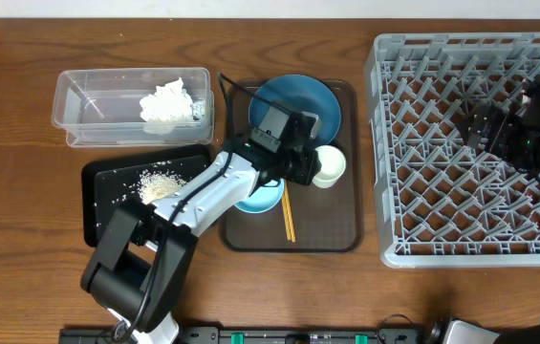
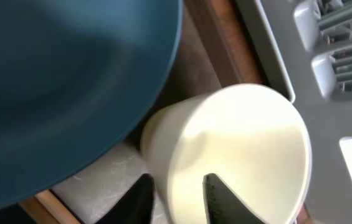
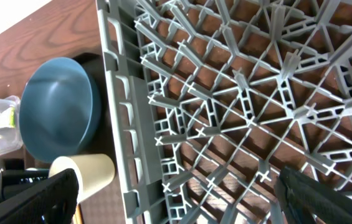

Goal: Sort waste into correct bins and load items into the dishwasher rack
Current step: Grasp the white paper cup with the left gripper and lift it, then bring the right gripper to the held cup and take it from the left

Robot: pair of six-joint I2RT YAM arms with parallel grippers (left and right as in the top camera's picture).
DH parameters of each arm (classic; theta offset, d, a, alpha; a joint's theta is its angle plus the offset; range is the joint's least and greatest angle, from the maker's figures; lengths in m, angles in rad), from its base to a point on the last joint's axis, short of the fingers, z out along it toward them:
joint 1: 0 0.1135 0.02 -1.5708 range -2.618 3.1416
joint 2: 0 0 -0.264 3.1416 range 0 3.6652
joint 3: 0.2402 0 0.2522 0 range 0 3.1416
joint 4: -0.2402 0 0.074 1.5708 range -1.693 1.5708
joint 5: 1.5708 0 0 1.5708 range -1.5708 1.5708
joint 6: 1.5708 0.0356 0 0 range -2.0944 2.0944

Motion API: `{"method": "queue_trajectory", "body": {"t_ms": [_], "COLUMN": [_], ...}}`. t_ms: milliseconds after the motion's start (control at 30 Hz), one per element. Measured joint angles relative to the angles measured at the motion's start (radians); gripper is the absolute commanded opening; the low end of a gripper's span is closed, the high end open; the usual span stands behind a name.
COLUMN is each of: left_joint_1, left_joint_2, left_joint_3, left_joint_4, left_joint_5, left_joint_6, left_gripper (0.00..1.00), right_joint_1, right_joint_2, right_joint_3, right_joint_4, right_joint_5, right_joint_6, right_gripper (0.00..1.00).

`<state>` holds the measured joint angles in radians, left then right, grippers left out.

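My left gripper (image 1: 313, 164) (image 2: 176, 180) is closing on the wall of a white cup (image 1: 332, 167) (image 2: 244, 143) (image 3: 88, 171), one finger inside and one outside. The cup stands upright on the brown tray beside the large dark blue bowl (image 1: 298, 96) (image 2: 70, 81) (image 3: 60, 115). The small light-blue bowl (image 1: 260, 199) is partly hidden under my left arm. Wooden chopsticks (image 1: 288, 215) lie beside it. My right gripper (image 1: 485, 129) (image 3: 176, 180) is open and empty above the grey dishwasher rack (image 1: 394, 191) (image 3: 126, 112). A second cup is not in view.
The clear tub (image 1: 88, 105) at the back left holds crumpled white paper (image 1: 167, 103). The black tray (image 1: 102, 205) in front of it holds rice grains (image 1: 160, 182). The brown serving tray (image 1: 336, 220) lies between the bins and the rack.
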<state>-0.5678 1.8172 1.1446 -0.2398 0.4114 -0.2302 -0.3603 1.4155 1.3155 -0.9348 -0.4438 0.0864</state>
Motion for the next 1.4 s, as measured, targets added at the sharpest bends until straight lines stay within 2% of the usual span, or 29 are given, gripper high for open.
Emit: {"method": "queue_trajectory", "body": {"t_ms": [200, 467, 633, 733, 867, 1000, 1100, 1200, 1400], "left_joint_1": [0.0, 0.029, 0.116, 0.186, 0.282, 0.333, 0.339, 0.338, 0.339], "left_joint_2": [0.0, -0.014, -0.125, -0.2, -0.22, -0.209, -0.209, -0.209, -0.209], "left_joint_3": [0.0, 0.0, 0.0, 0.0, 0.0, 0.0, 0.0, 0.0, 0.0], "left_joint_4": [-0.05, -0.125, -0.121, -0.1, -0.027, 0.043, 0.064, 0.064, 0.087], "left_joint_5": [0.0, 0.001, 0.038, 0.118, 0.332, 0.542, 0.645, 0.702, 0.794], "left_joint_6": [0.002, -0.021, -0.089, -0.138, -0.21, -0.246, -0.257, -0.267, -0.272], "left_gripper": [0.06, 0.06, 0.06, 0.06, 0.06, 0.06, 0.06, 0.06, 0.06], "right_joint_1": [0.0, 0.0, 0.0, 0.0, 0.019, 0.103, 0.191, 0.269, 0.41], "right_joint_2": [0.0, 0.0, 0.0, 0.0, 0.0, 0.0, 0.0, 0.001, 0.002], "right_joint_3": [0.0, 0.0, 0.0, 0.0, 0.0, -0.003, -0.026, -0.072, -0.183], "right_joint_4": [-0.019, -0.086, -0.1, -0.103, -0.116, -0.104, -0.055, 0.01, 0.185], "right_joint_5": [0.029, 0.089, 0.069, -0.017, -0.119, -0.216, -0.298, -0.367, -0.501], "right_joint_6": [0.0, -0.001, -0.035, -0.096, -0.161, -0.226, -0.277, -0.309, -0.358], "right_gripper": [0.99, 0.99, 0.95, 0.95, 0.94, 0.94, 0.97, 0.99, 0.96]}}
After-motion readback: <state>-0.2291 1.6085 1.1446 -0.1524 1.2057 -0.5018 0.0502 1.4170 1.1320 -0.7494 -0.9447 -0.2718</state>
